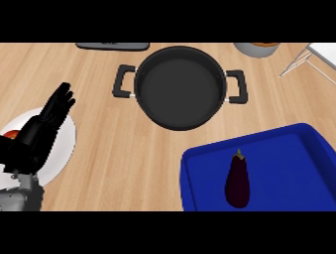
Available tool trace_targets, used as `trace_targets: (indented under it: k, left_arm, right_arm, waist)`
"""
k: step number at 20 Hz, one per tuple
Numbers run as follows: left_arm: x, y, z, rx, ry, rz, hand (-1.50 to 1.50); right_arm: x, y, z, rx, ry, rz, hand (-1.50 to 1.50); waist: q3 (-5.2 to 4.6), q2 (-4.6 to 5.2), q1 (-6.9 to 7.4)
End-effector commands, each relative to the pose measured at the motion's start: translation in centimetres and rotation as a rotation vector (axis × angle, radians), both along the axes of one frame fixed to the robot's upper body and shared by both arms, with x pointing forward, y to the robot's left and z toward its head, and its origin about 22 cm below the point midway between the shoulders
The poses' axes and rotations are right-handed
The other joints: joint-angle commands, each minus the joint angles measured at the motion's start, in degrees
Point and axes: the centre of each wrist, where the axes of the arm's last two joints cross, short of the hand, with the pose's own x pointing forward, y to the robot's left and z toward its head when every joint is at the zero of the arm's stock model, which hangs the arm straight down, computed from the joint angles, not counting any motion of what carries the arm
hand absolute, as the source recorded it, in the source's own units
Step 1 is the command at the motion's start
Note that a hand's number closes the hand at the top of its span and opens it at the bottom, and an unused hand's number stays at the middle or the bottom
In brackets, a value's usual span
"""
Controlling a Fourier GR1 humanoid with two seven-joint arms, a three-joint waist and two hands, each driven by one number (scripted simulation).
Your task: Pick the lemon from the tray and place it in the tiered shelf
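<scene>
A blue tray (287, 144) lies at the lower right of the counter, and the only thing in it is a dark purple eggplant (237, 181); I see no lemon. The tiered shelf (324, 62) shows as a white surface on thin metal legs at the upper right corner. My left hand (31, 136) rests at the lower left above a white plate, fingers straight and pointing up, holding nothing. My right hand is out of the picture.
A black two-handled pot (179, 87) stands at the centre back. A white plate (64, 149) lies under my left hand with a small red-orange item (12, 134) on it. A grey container (258, 48) and a dark flat object (113, 45) sit along the back edge.
</scene>
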Motion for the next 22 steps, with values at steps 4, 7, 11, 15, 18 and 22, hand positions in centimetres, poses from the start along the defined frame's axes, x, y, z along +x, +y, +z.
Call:
trace_targets:
  k: [4, 7, 11, 15, 18, 22]
  left_arm:
    - [0.3, -0.3, 0.0, 0.0, 0.006, 0.001, 0.0]
    - [0.6, 0.4, 0.7, 0.0, 0.015, 0.013, 0.0]
    - [0.4, -0.3, 0.9, 0.003, 0.002, 0.005, 0.0]
    - [0.5, 0.5, -1.0, 0.003, 0.008, 0.035, 0.0]
    - [0.1, -0.2, -0.2, -0.001, 0.017, 0.014, 0.0]
    - [-0.5, 0.0, -0.6, -0.005, 0.012, 0.015, 0.0]
  right_arm:
    - [0.2, 0.3, 3.3, 0.028, 0.033, -0.184, -1.5]
    - [0.9, 2.0, 5.7, -0.021, -0.061, -0.139, -1.5]
    - [1.1, 3.4, 8.3, -0.048, -0.313, -0.079, -1.5]
    - [0.6, 4.4, 12.1, -0.101, -0.487, -0.046, -1.5]
    - [-0.5, 5.1, 16.4, -0.102, -0.652, -0.07, -1.5]
    - [-3.3, 4.4, 21.4, -0.08, -0.921, -0.136, -1.5]
  waist:
    - [0.18, -0.4, -0.8]
    - [0.17, -0.48, -0.83]
    - [0.21, -0.49, -0.47]
    - [0.11, -0.44, -0.98]
    - [0.13, -0.66, -0.52]
    - [0.11, -1.11, -0.97]
